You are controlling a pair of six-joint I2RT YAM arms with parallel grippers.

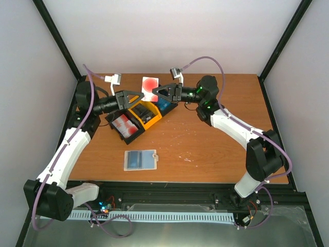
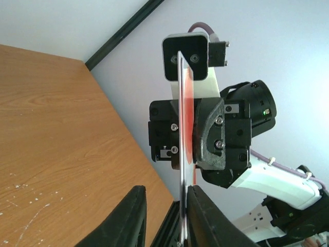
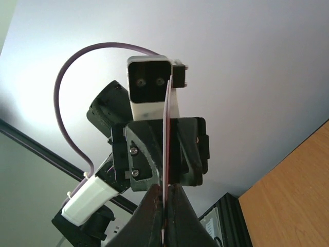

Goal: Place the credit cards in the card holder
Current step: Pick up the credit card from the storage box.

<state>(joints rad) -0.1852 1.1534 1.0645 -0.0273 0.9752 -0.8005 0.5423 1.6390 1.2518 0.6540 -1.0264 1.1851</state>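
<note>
A red-and-white credit card (image 1: 150, 84) is held upright in the air above the back of the table, between both grippers. My right gripper (image 1: 159, 92) is shut on it; in the right wrist view the fingers (image 3: 165, 208) pinch the card's edge (image 3: 167, 128). My left gripper (image 1: 142, 96) is open around the card's other side; in the left wrist view (image 2: 165, 218) the card (image 2: 181, 154) lies against one finger (image 2: 205, 216), with the other finger apart from it. The beige card holder (image 1: 140, 160) lies open on the table near the front, pale grey-blue inside.
A black-and-yellow tray (image 1: 138, 117) sits under the grippers, with red-and-white cards (image 1: 124, 123) and blue cards (image 1: 164, 105) in its compartments. Black frame posts stand at the table's back corners. The table's back edge (image 2: 128, 134) runs close to the white wall.
</note>
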